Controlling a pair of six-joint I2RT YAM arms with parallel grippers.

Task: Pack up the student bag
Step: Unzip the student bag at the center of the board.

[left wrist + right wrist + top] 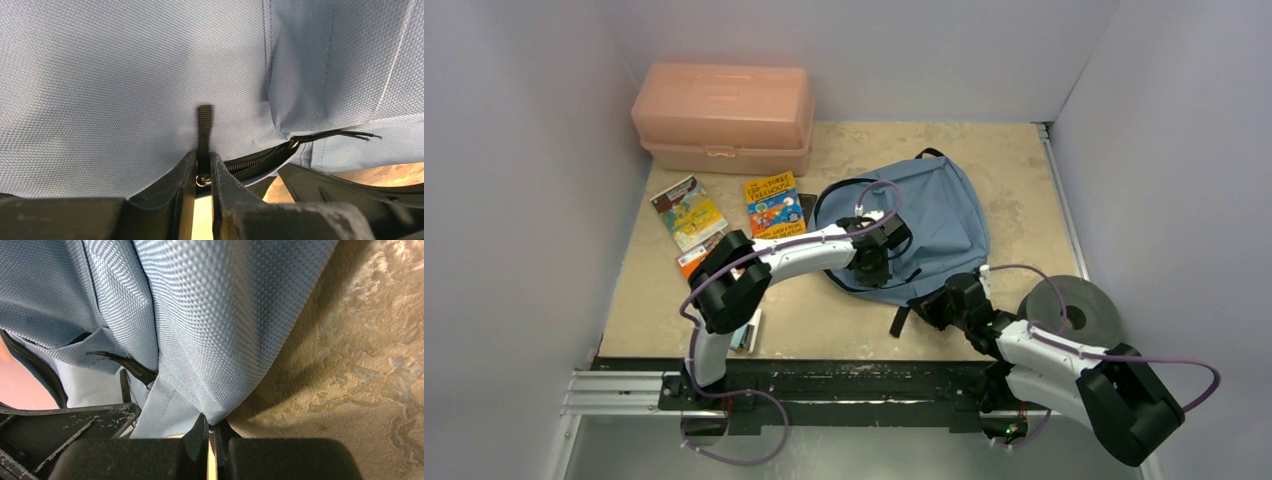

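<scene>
Both my grippers are pinched tight on the student bag [939, 210], which lies mid-worktop [824, 320].
From the left: the pink box [724, 115] has its lid down, contents hidden. Books [688, 212] lie just before it. My left gripper [203, 170] clamps the bag's zip pull [204, 122]. My right gripper [210, 432] nips the bag's near fabric edge. I cannot tell what the bag holds.
</scene>
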